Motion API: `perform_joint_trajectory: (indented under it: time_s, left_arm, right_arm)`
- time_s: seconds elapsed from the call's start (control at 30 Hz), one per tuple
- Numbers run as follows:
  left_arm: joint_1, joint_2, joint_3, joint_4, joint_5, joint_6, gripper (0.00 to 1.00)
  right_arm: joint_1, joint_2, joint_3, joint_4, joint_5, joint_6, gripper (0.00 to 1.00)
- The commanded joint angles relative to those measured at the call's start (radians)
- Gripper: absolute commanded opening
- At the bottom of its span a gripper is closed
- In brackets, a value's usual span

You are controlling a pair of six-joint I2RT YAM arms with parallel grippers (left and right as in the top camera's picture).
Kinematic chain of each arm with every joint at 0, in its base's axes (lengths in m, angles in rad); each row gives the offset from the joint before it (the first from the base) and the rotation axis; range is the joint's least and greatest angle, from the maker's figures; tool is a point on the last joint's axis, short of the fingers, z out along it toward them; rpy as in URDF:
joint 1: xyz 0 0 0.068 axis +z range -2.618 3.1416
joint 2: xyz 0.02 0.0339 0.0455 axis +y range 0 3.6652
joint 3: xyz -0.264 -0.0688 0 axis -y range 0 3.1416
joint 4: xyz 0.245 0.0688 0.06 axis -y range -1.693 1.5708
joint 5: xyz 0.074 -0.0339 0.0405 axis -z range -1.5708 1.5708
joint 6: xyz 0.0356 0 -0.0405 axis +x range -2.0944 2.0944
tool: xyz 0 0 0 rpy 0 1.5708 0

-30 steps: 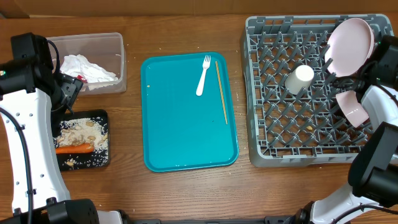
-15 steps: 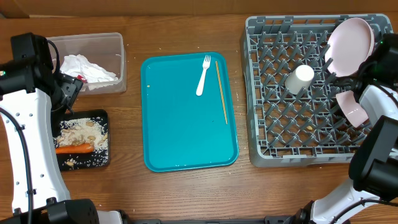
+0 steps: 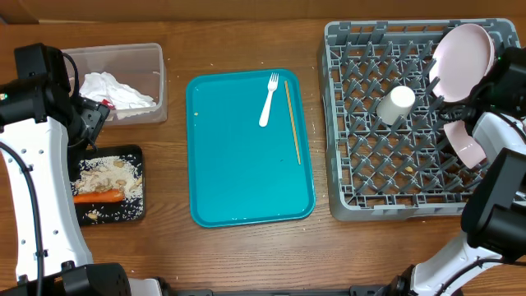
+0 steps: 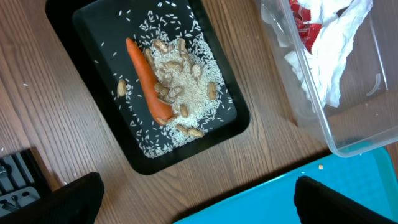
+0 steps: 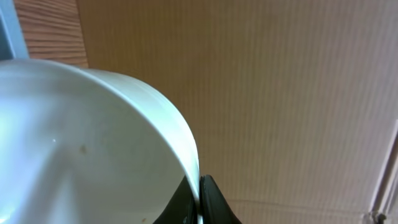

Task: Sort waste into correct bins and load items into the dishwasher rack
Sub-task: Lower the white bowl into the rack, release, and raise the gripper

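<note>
**Waste sorted, cutlery left**

Overhead: napkins (image 3: 111, 89) fill the tub (image 3: 156, 82), and the carrot (image 3: 97, 196) lies in the black tray (image 3: 136, 212). The cup (image 3: 396, 104), bowl (image 3: 467, 141) and plate (image 3: 463, 53) stand in the rack (image 3: 370, 164). The fork (image 3: 269, 99) and chopstick (image 3: 292, 121) wait on the teal tray (image 3: 238, 181).
Left wrist: the left hand (image 4: 205, 199) gapes wide, empty.
Right wrist: the right hand (image 5: 199, 196) pinches what looks like the plate's rim.

Wooden table (image 3: 246, 256) backed by brown cardboard (image 5: 280, 93).

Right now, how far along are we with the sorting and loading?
Done: napkins and red wrapper in the clear tub; carrot and rice in the black tray; cup and bowl in the rack. In hand: the right gripper is shut on the rim of a white dish. Left: fork and chopstick on the teal tray; left gripper open, empty.
</note>
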Motion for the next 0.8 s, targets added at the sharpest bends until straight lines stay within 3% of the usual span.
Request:
perform_joint_trajectory:
  time_s: [0.0, 0.23, 0.37, 0.57, 0.77]
  left_arm:
    - [0.004, 0.004, 0.0, -0.002, -0.011, -0.018, 1.0]
    - [0.004, 0.004, 0.0, -0.002, -0.011, -0.018, 1.0]
    - [0.003, 0.004, 0.0, -0.002, -0.01, -0.018, 1.0]
    - [0.003, 0.004, -0.001, -0.003, -0.011, -0.018, 1.0]
    - [0.003, 0.004, -0.001, -0.002, -0.011, -0.018, 1.0]
  right_arm:
    - [0.011, 0.035, 0.007, -0.01, 0.027, 0.034, 0.04]
    - [0.025, 0.06, 0.007, 0.004, 0.055, 0.106, 0.04]
    - [0.035, 0.06, 0.007, 0.022, 0.08, 0.249, 0.05]
    - [0.04, 0.051, 0.008, 0.082, 0.285, 0.519, 0.3]
    - [0.057, 0.016, 0.008, 0.082, 0.43, 0.626, 0.48]
